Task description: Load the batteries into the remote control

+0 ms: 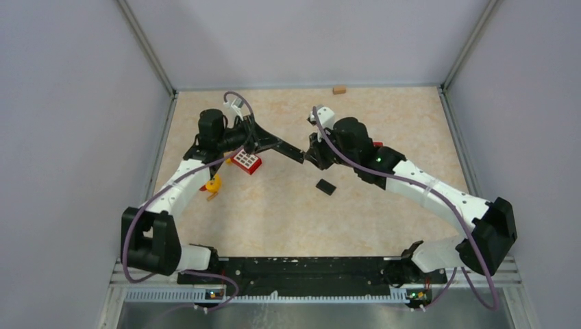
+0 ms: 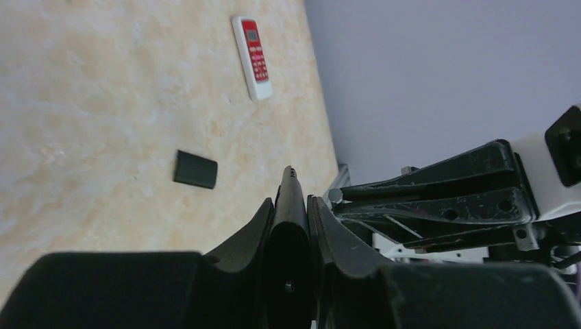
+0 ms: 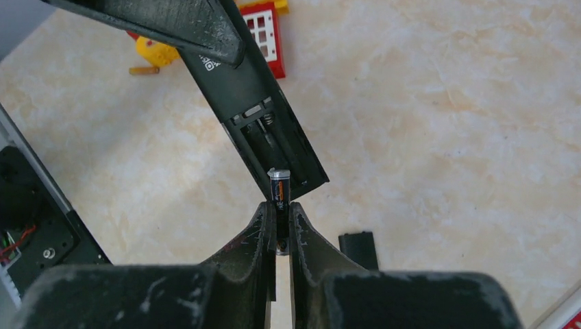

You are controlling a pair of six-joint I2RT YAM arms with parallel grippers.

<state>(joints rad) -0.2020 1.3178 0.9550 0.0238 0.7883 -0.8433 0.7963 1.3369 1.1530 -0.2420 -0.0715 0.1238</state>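
My left gripper (image 1: 269, 142) is shut on a long black remote (image 1: 289, 151) and holds it above the table, pointing right. In the left wrist view the remote (image 2: 290, 186) stands edge-on between the fingers of the left gripper (image 2: 291, 209). In the right wrist view the remote's open battery compartment (image 3: 268, 133) faces up, with springs showing. My right gripper (image 3: 278, 211) is shut on a dark battery (image 3: 279, 185), whose silver tip touches the compartment's near end. It can't be made out in the top view (image 1: 312, 155). No other batteries are in view.
The black battery cover (image 1: 326, 186) lies on the table in front of the grippers. A red-and-white toy (image 1: 246, 162) and a yellow duck (image 1: 214, 183) lie under the left arm. A white remote with red buttons (image 2: 252, 48) lies farther off. A small wooden block (image 1: 339, 89) sits at the back edge.
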